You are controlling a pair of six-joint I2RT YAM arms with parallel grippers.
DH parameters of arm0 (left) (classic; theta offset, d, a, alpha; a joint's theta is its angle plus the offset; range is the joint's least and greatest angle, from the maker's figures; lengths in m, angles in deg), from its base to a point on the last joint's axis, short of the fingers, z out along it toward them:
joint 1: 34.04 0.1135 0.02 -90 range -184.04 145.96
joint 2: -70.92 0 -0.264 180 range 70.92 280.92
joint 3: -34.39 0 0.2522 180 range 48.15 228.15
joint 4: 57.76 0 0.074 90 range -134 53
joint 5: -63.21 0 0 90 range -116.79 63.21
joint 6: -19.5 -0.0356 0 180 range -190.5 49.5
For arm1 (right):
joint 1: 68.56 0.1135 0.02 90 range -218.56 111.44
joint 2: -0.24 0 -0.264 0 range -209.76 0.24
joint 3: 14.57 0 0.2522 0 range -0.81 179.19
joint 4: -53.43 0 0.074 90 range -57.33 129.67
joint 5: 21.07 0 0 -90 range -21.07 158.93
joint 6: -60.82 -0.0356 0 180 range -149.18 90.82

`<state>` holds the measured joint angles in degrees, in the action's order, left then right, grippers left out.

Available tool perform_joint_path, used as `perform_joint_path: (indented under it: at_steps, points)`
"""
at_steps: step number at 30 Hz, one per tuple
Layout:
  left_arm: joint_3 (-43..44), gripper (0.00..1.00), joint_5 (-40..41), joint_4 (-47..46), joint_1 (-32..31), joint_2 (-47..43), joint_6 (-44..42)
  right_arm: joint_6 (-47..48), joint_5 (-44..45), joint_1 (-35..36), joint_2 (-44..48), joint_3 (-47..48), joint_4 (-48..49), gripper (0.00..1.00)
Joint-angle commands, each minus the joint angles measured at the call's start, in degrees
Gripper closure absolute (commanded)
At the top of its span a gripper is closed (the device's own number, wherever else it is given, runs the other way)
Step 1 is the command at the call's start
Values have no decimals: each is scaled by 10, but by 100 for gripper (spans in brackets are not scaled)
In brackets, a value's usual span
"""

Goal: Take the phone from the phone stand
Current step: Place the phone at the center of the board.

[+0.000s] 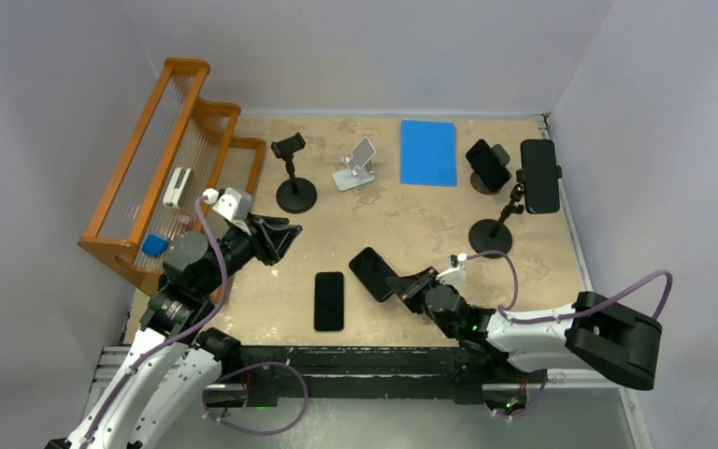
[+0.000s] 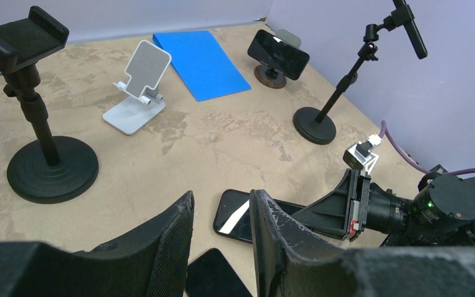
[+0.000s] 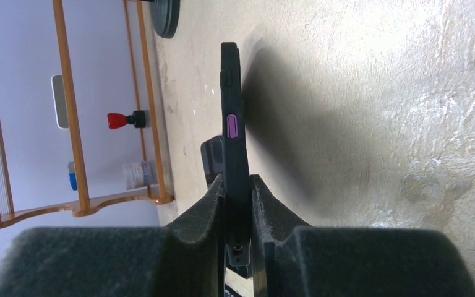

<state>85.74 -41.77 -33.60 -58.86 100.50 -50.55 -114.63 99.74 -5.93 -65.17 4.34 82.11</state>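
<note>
Now you have the black phone (image 1: 372, 273) pinched by its thin edge in the right gripper (image 1: 411, 283), whose jaws are closed on one end of the case, low over the table (image 1: 411, 220) toward the middle of the near edge. From the right wrist view the phone is held nearly flat between the pads with most of its length sticking out past them. That hold looks short and the phone may pivot, so lower slowly and keep the broad face toward the surface until you let go. I cannot tell whether its far corner already touches the table. A second phone (image 1: 329, 300) lies flat just to the left, so set yours down beside it, not overlapping. The left gripper (image 1: 288, 239) hangs with its jaws apart and empty toward the left edge; leave it out of the way. By the far right corner, a clamped phone (image 1: 539, 175) on the tall clamp stand (image 1: 491, 235) and a propped phone (image 1: 486, 166) on a round stand (image 2: 269, 77) sit well apart from your work.
</note>
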Motion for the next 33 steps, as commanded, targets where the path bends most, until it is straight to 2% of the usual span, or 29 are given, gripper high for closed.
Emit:
perform_joint_path:
  at_steps: [1,9,11,25,29,33]
  points:
    - [3,63,-2,-18,0,-2,4,-10,-10,5,-8,1,19,87]
    - [4,63,-6,-18,-1,-1,4,-21,0,6,31,-13,-46,64]
    - [4,64,-6,-18,-1,-1,4,-26,5,6,49,-17,-66,60]
    - [4,63,-5,-17,-1,-1,4,-46,37,6,171,-27,-219,50]
    - [5,63,-5,-17,-1,-1,4,0,52,6,211,-1,-264,48]
    - [5,63,-5,-17,-1,-1,4,71,62,5,212,41,-280,43]
